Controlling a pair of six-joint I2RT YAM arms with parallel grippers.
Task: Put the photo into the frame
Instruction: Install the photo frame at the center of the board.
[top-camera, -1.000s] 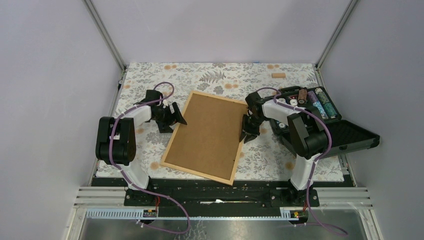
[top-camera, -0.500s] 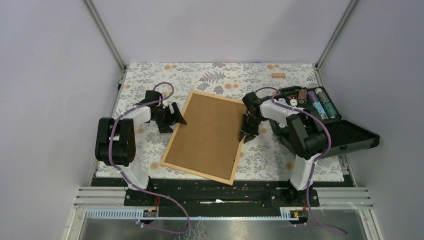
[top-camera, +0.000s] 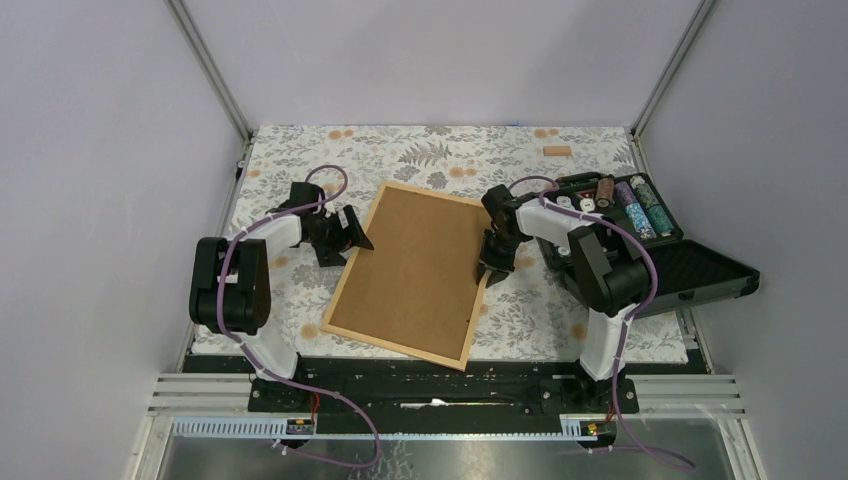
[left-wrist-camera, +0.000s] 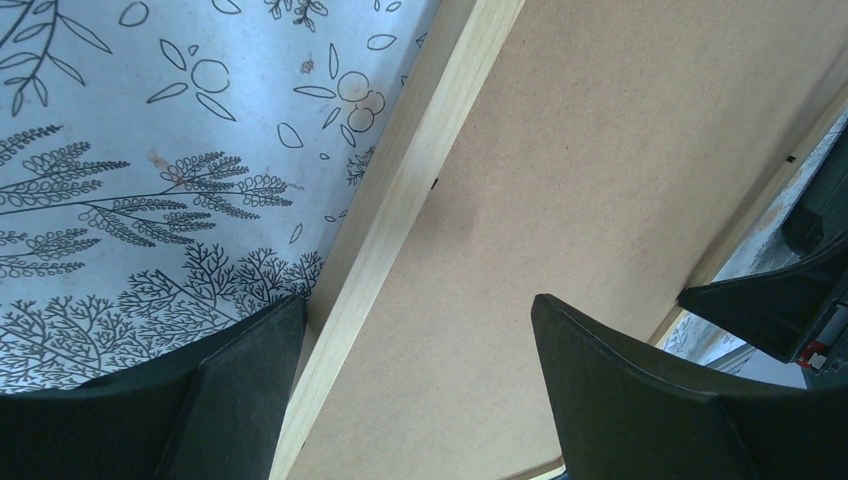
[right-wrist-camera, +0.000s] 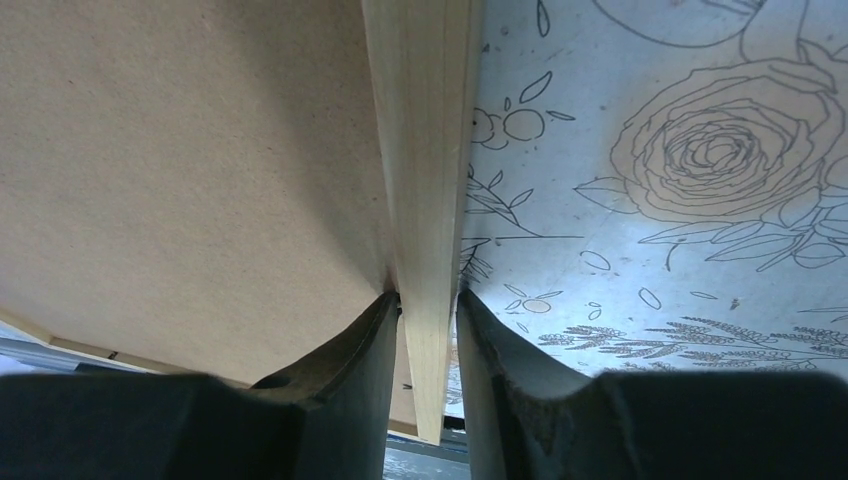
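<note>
The frame (top-camera: 393, 349), thin light wood, lies face down and slanted on the floral cloth, its brown backing board (top-camera: 415, 265) facing up. The photo is hidden. My right gripper (top-camera: 492, 268) is shut on the frame's right rail; in the right wrist view the wood strip (right-wrist-camera: 420, 150) runs between the two black fingers of the right gripper (right-wrist-camera: 428, 295). My left gripper (top-camera: 352, 232) stands open over the frame's left rail. In the left wrist view, the left gripper (left-wrist-camera: 418, 305) has one finger outside the rail (left-wrist-camera: 420, 160) and the other over the board.
An open black case (top-camera: 650, 250) holding several rolls stands at the right, its lid (top-camera: 705, 275) folded out toward the right wall. A small wooden block (top-camera: 557, 151) lies at the back right. Metal posts and grey walls close in the floral cloth (top-camera: 300, 160).
The right arm has shifted slightly to the left while its gripper stays on the frame's right rail. The frame and the left gripper look unmoved.
</note>
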